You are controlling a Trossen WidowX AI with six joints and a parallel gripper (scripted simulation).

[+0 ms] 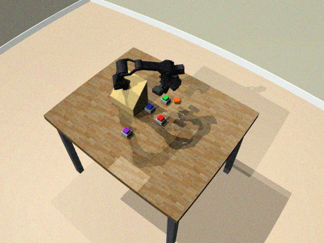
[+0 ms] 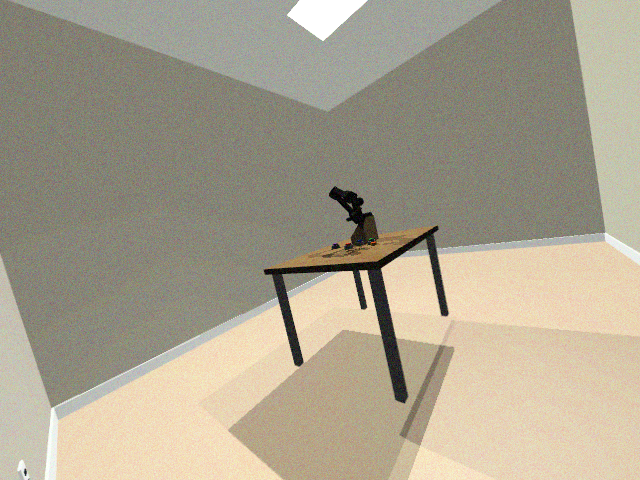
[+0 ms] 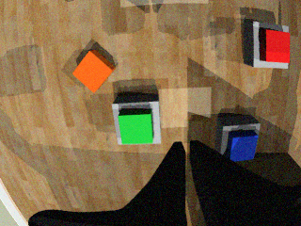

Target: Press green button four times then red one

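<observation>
The green button (image 1: 165, 97) (image 3: 135, 128) stands raised in its grey base, uncovered. The red button (image 1: 160, 118) (image 3: 277, 46) also stands raised in its base, nearer the table's middle in the top view. My gripper (image 3: 184, 149) is shut and empty. Its tips hang above the table; in the wrist view they show between the green button and the blue button, touching neither. In the top view the fingers are hard to make out under the dark arm. In the exterior view the buttons are too small to judge.
The blue button (image 1: 150, 106) (image 3: 243, 146) is close to the green one. The purple button (image 1: 126, 130) stands farther off. An orange block (image 1: 176, 100) (image 3: 93, 72) lies beside the green button. A tan wedge-shaped stand (image 1: 126, 97) is under the arm's base on the wooden table (image 1: 86, 122) (image 2: 320, 261).
</observation>
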